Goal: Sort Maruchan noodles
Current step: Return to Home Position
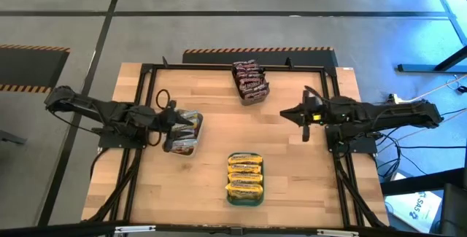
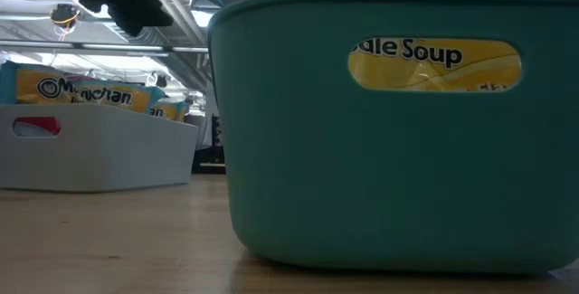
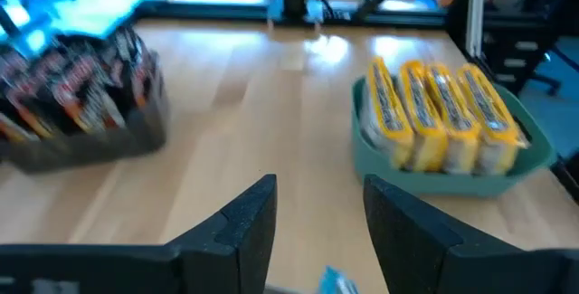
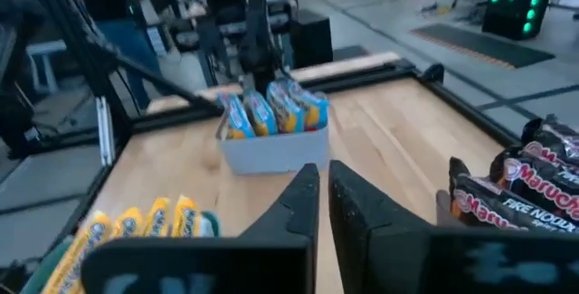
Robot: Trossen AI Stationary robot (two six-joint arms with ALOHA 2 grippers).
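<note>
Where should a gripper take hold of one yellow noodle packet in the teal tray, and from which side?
Probably by its upper long edge, coming straight down from above. The yellow packets stand on edge, pressed side by side in the teal tray, so their flat faces are covered and the walls block the sides. An end packet is easiest: pinch across its thin thickness.

Overhead looks straight down — low camera hugs the teal tray (image 2: 362, 185).
</note>
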